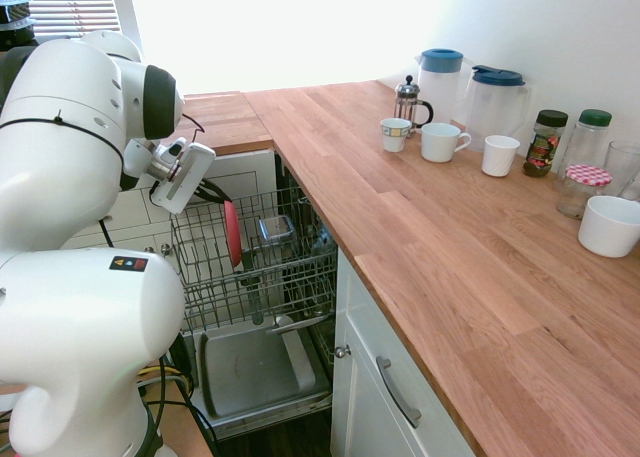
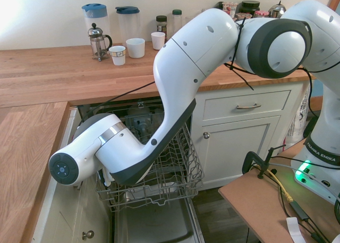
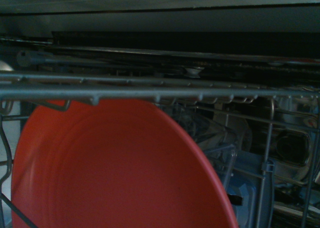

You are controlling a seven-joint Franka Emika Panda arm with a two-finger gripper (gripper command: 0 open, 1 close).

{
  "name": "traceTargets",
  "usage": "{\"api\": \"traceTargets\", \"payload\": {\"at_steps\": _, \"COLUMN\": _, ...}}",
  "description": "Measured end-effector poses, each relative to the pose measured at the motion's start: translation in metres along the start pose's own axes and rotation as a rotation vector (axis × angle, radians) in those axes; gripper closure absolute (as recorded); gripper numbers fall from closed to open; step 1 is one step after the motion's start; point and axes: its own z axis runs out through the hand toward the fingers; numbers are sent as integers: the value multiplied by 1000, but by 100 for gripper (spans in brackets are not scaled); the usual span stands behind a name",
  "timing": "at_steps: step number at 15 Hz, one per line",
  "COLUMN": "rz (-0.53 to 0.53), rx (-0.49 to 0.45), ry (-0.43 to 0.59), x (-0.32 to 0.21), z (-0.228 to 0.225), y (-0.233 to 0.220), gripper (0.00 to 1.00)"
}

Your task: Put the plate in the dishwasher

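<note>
One arm: white Franka arm [image 2: 212,57] reached down from the counter side into the open dishwasher [image 1: 255,307].
Gripper: gripper [image 1: 212,192] sat at the rack's near-left top edge, tilted downward toward the plate; fingertips themselves were mostly hidden behind the wrist body in both exterior views.
Jaws: pressed together, pinching the plate at its upper rim as far as the first exterior view showed; exact contact spot hidden.
Plate: coral-red plate [image 1: 233,233] stood on edge, upright, inside the wire rack, at the rack's left side just below the gripper. In the wrist view the plate [image 3: 115,173] filled the lower part, face toward the camera, behind a rack wire.
Rack: grey wire rack [image 1: 290,267] was pulled out over the open dishwasher door; a small clear container [image 1: 274,229] stood just beside the plate, toward the rack middle.
Door: grey metal inner door [image 1: 255,367] lay flat, open, under the rack.
Counter: wooden countertop [image 1: 450,247] ran beside the dishwasher, above white cabinets [image 1: 390,397].
Counter items: French press [image 1: 408,102], two blue-lidded jugs [image 1: 497,102], three white mugs [image 1: 440,141], lidded jars [image 1: 545,142] and a white bowl [image 1: 609,225] stood well apart from the dishwasher, at the counter's far end by the wall.
</note>
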Motion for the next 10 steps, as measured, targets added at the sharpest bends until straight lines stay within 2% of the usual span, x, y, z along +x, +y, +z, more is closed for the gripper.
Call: {"api": "traceTargets", "payload": {"at_steps": 10, "rz": -9, "rx": 107, "ry": -25, "x": 13, "z": -20, "y": 3, "gripper": 0}}
